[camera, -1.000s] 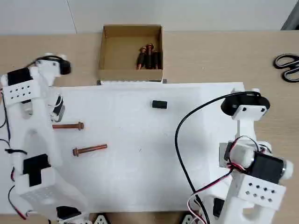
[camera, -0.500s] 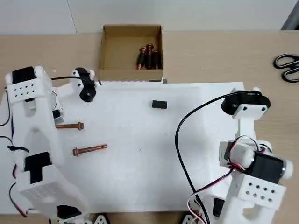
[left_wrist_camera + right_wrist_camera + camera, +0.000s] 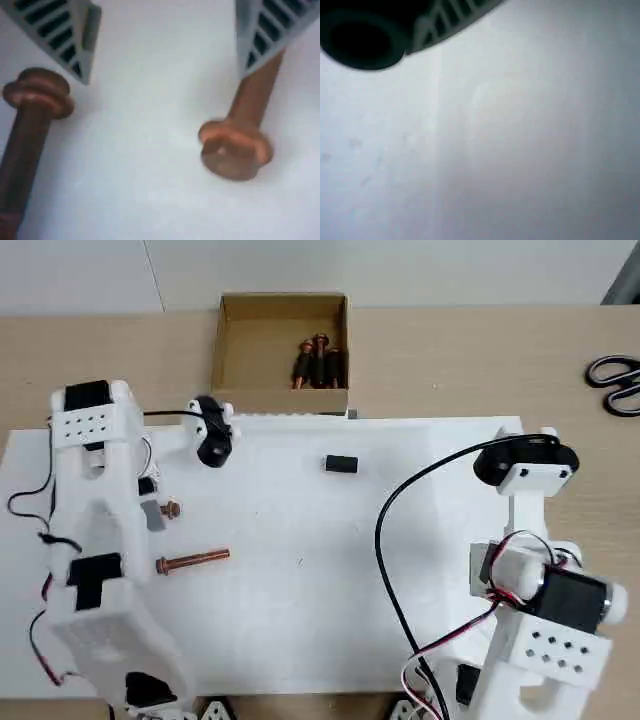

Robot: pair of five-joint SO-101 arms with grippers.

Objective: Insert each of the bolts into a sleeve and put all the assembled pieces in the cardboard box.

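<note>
Two copper bolts lie on the white sheet [image 3: 330, 570] at the left. My left gripper [image 3: 150, 505] hangs open over the upper bolt [image 3: 172, 508], whose shaft the arm hides; only its head shows. The lower bolt [image 3: 192, 561] lies free just below. In the left wrist view both fingers [image 3: 60, 35] are spread, with one bolt head [image 3: 36, 94] beside one finger and the other bolt [image 3: 236, 150] running under the other finger. A black sleeve [image 3: 341, 463] lies mid-sheet. The cardboard box [image 3: 232, 340] holds assembled pieces [image 3: 318, 360]. My right gripper [image 3: 522, 465] sits at the sheet's right edge.
Scissors [image 3: 614, 382] lie on the wooden table at the far right. A black cable [image 3: 385, 540] loops across the sheet from the right arm. In the right wrist view bare white sheet [image 3: 510, 150] lies below the gripper.
My left arm has swung right and toward the bolts, from the table's left edge to over the upper bolt, now covering its shaft. The right arm, bolts and sleeve have not moved.
</note>
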